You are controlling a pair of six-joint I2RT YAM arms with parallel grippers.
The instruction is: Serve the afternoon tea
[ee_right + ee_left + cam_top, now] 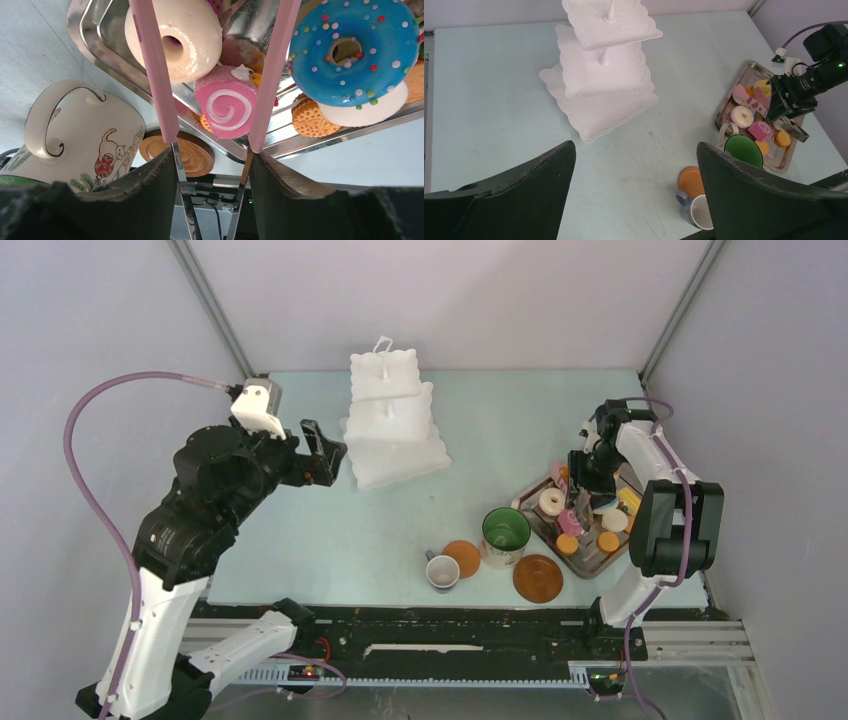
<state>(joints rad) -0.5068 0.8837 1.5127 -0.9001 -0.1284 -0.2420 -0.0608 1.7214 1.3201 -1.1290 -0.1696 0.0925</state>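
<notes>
Tongs (155, 75), clamped in right tool (212, 170), straddle pink roll (227, 107) on tray (95, 30), centre of right wrist view; best squeeze gently at roll's middle, lift straight; left tool (635, 150) apart, empty.

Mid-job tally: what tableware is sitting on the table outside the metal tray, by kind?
Three-tier stand: 1
Mugs and cups: 2 (green-lined mug, white cup)
Saucers: 2 (orange saucer, brown saucer)
Total: 5
</notes>
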